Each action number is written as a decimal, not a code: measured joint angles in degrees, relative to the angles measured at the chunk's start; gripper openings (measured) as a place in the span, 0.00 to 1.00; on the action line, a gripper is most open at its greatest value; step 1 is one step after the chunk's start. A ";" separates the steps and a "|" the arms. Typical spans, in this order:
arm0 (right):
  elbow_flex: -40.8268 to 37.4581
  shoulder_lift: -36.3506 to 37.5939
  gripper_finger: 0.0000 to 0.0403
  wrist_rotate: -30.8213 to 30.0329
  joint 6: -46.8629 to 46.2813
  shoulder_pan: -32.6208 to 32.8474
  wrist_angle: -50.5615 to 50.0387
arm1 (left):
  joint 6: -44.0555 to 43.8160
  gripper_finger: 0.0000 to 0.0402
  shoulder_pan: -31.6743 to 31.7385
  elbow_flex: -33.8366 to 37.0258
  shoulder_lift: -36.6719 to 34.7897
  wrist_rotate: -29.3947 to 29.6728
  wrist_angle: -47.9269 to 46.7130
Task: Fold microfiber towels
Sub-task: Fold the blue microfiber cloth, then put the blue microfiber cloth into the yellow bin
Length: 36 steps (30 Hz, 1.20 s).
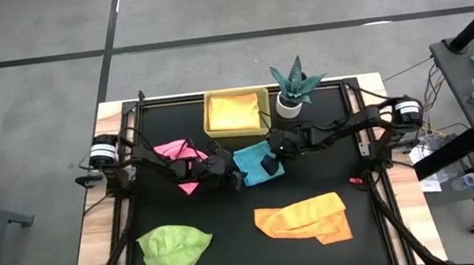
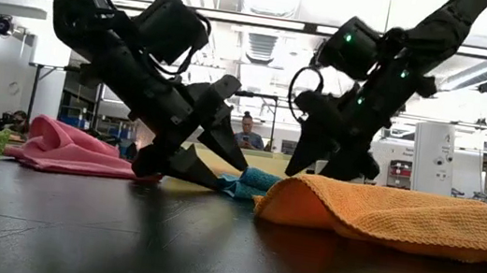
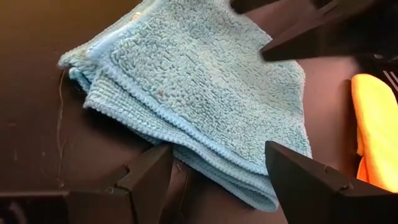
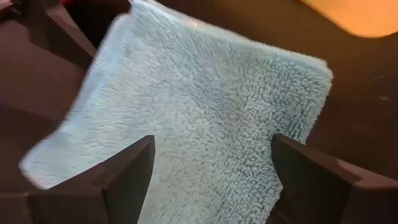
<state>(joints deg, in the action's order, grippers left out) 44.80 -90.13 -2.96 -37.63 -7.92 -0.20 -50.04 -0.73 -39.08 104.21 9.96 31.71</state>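
Note:
A folded turquoise-blue towel [image 1: 253,162] lies flat at the table's middle. My left gripper [image 1: 233,179] is open at its left edge, the layered edge [image 3: 205,158] lying between the fingers. My right gripper [image 1: 269,164] is open over the towel's right part [image 4: 205,106], its fingers straddling it and pointing down. A pink towel [image 1: 175,149] lies at the left, a lime green one [image 1: 174,248] near left, an orange-yellow one [image 1: 308,218] near right. Another orange-yellow towel [image 1: 235,111] lies in the yellow tray [image 1: 211,118]. My left gripper comes in low from the table's left, one finger [image 2: 196,173] down at the table beside the turquoise towel's edge [image 2: 242,183]. Whether a finger touches the towel, I cannot tell. My right gripper's fingertips are hidden behind the orange towel in the low view; whether they touch, I cannot tell.
A small teal spiky plant in a white pot [image 1: 292,87] stands at the far right of the tray. The orange towel [image 2: 384,216] is heaped near the front. People and equipment show in the room beyond the table.

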 joint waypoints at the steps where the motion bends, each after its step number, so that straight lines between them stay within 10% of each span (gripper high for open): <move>1: 0.00 -0.68 0.76 0.00 -0.13 0.00 0.08 | 0.02 0.60 0.00 -0.07 0.23 0.02 0.05; 36: -0.20 -3.42 0.76 -1.85 0.89 0.00 1.85 | 5.60 0.60 0.44 0.71 -3.72 0.20 -6.76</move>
<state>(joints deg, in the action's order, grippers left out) 44.60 -93.56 -4.82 -36.73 -7.92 1.65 -44.44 -0.30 -38.37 100.49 10.15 24.95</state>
